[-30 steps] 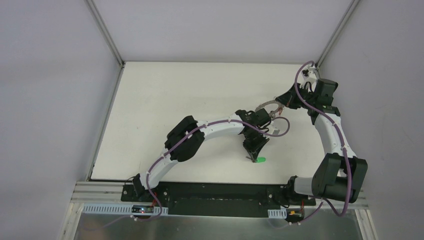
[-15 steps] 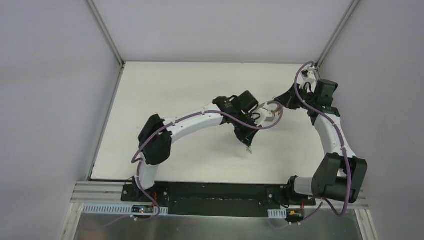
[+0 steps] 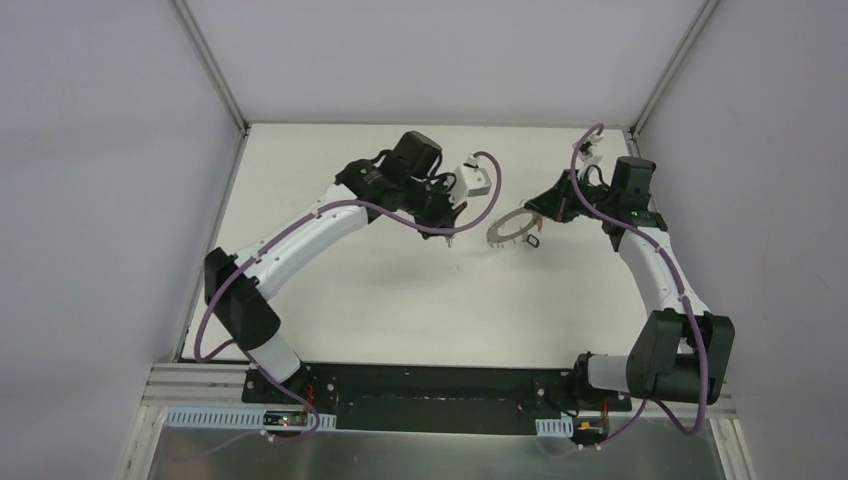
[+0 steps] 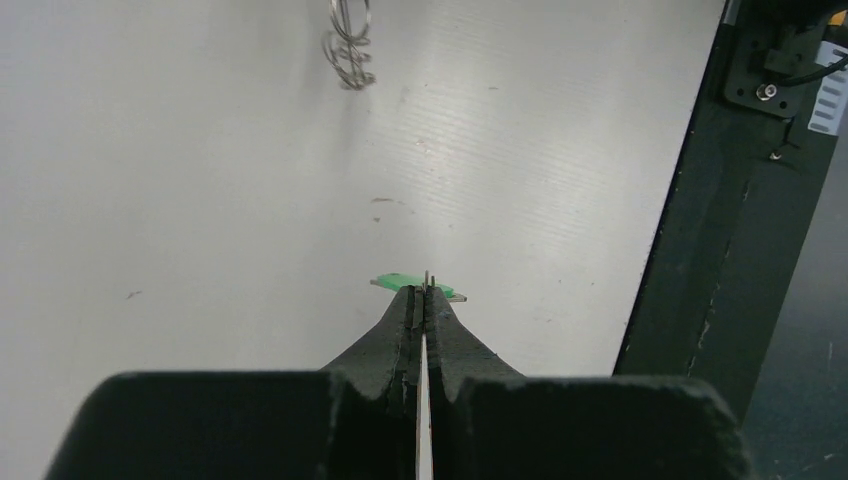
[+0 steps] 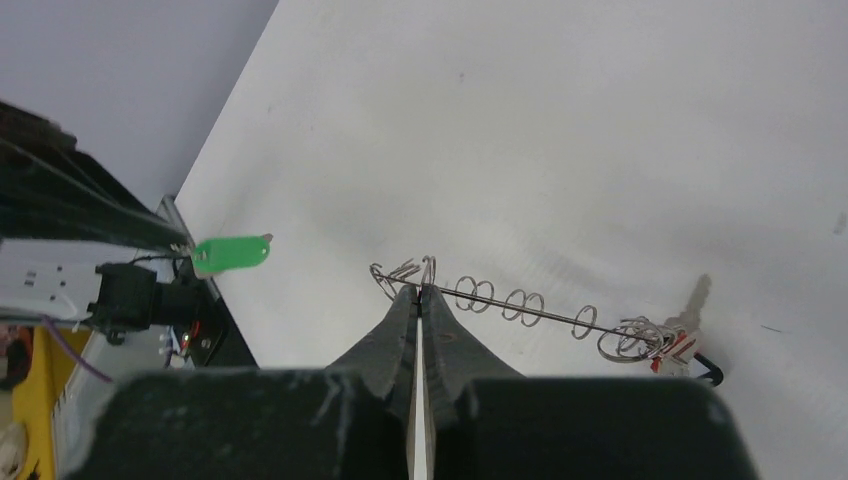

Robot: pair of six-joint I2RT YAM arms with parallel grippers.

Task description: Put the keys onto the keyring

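A white table (image 3: 320, 300) is enclosed by plain grey walls (image 3: 100, 150), with a black rail (image 4: 700, 250) fixed along its near edge. The keyring (image 5: 520, 303) is held clear of the table, just right of the middle of the surface. It is pinched at its rim by the right gripper (image 5: 420, 292), whose fingers are pressed together on the metal. In the right wrist view the ring is seen nearly edge-on, and small wire loops are strung along it. At the end of the keyring farthest from that grip, a red-headed key (image 5: 678, 345) and a dark-headed key (image 5: 708, 372) are hung together in a cluster of loops.

To the left of the keyring, near it but not touching, the left gripper (image 4: 421, 295) is held above the table. Its fingers are clamped on the green key (image 5: 232, 252). The green plastic head is seen just past the fingertips, while the metal blade is hidden between them. From the left wrist camera only a few of the keyring's wire loops are caught, at the top edge of the view, well apart from the green key. A faint shadow is cast on the white surface below the keyring.
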